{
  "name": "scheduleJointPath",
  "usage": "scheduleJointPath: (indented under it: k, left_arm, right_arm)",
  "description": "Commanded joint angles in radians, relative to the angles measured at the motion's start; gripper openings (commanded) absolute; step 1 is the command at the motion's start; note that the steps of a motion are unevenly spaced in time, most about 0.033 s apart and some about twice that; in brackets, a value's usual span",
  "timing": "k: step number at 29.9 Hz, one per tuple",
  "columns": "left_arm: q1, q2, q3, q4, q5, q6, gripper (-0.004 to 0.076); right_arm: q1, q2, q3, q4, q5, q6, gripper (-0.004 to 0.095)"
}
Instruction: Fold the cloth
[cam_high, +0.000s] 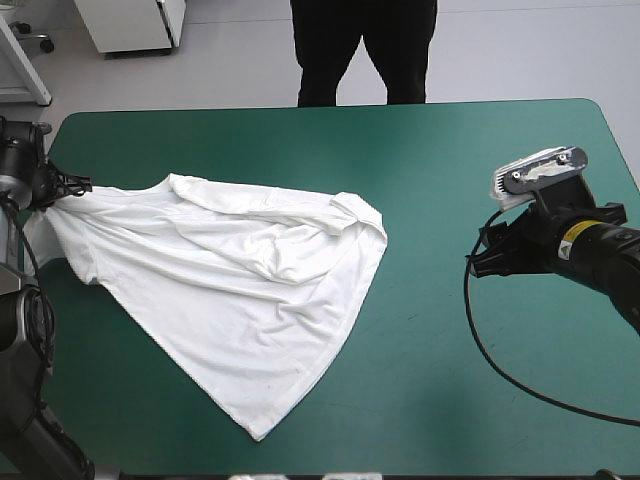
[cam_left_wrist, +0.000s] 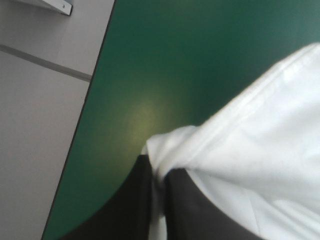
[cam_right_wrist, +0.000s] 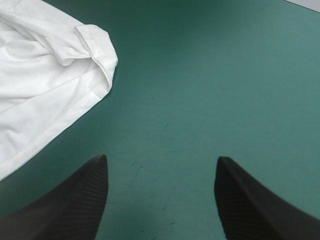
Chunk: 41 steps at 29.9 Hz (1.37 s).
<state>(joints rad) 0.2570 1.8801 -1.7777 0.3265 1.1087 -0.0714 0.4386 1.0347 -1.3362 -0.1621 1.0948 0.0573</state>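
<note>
You are pinching a bunched part of the T-shirt (cam_high: 240, 280) in the left gripper (cam_left_wrist: 159, 172), its black fingers all but closed on the cloth right at the left edge of the table (cam_high: 480, 140). The rest of the white shirt is lying in a wrinkled fan across the left half of the teal-green cover, tapering to a point close to the near edge. Your right gripper (cam_right_wrist: 161, 161) is hanging empty over the right half, fingers wide apart and well clear of the cloth. The step in hand looks like spreading the shirt flat before any fold, so you are likely needing a second hold. The rolled-over edge (cam_right_wrist: 95, 47) lying toward the table's middle is the nearest one. You should be coming in low with the right fingers, taking that edge cleanly, and drawing it toward the right edge gently, so the pinched part is not slipping out of the left grip.
</note>
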Motion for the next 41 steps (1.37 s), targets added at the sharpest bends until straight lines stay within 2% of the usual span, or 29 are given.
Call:
scheduleJointPath:
  k: [1,6,11,13,16,21,23,28,32,37,41]
  left_arm:
    - [0.002,0.006,-0.102,0.027,-0.051,0.009,-0.0009]
    - [0.019,0.092,-0.211,0.029,-0.059,0.009,-0.0009]
    - [0.025,0.103,-0.234,-0.036,-0.055,0.031,-0.0006]
    - [0.025,0.093,-0.236,-0.078,-0.037,0.071,0.0031]
    - [0.025,0.082,-0.236,-0.122,0.001,0.115,0.0177]
    - [0.025,0.04,-0.234,-0.235,0.132,0.203,0.0574]
    - [0.025,0.01,-0.229,-0.28,0.175,0.205,0.0673]
    - [0.002,-0.167,-0.117,-0.476,0.179,0.35,0.0689]
    - [-0.075,-0.322,0.015,-0.516,0.179,0.424,0.0689]
    - [-0.278,-0.503,0.19,-0.502,0.179,0.442,0.0689]
    - [-0.473,-0.623,0.338,-0.433,0.179,0.395,0.0689]
  right_arm:
    - [0.019,0.001,-0.024,-0.004,-0.06,-0.03,0.0533]
    - [0.081,0.019,-0.024,-0.013,-0.043,-0.057,0.0534]
    - [0.101,0.032,-0.024,-0.011,-0.043,-0.057,0.0534]
    - [0.101,0.034,-0.024,-0.011,-0.042,-0.057,0.0534]
    - [0.101,0.034,-0.024,-0.013,-0.04,-0.057,0.0534]
    - [0.101,0.034,-0.024,-0.013,-0.029,-0.057,0.0534]
    - [0.101,0.034,-0.024,-0.013,-0.028,-0.057,0.0534]
    - [0.101,0.034,-0.024,-0.02,-0.021,-0.074,0.0531]
    - [0.101,0.034,-0.024,-0.048,-0.014,-0.081,0.0532]
    - [0.101,0.034,-0.024,-0.065,0.025,-0.081,0.0532]
    - [0.101,0.034,-0.024,-0.065,0.042,-0.094,0.0532]
